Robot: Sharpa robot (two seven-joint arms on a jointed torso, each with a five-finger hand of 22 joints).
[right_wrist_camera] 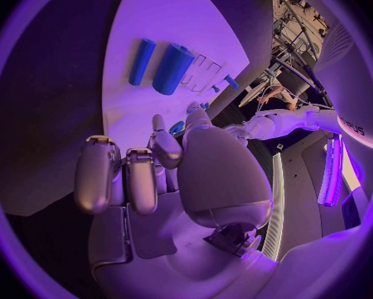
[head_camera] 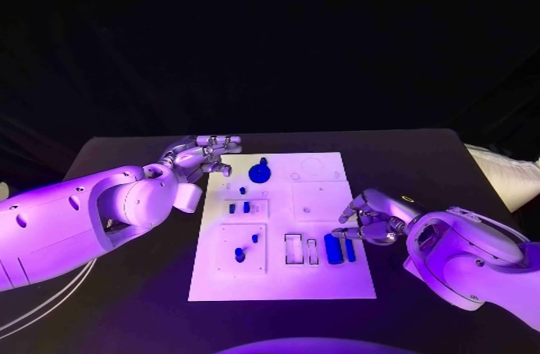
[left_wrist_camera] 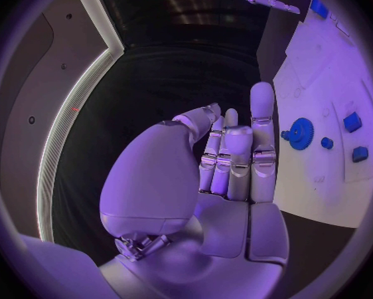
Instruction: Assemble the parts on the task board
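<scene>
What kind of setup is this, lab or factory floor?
Most likely a robot lab test bench, not a production line: a white task board with small blue parts such as a gear lies alone on a black table against a dark backdrop. Both the left hand and the right hand are empty.

Both hands (head_camera: 206, 156) (head_camera: 371, 220) empty, fingers curled
</scene>
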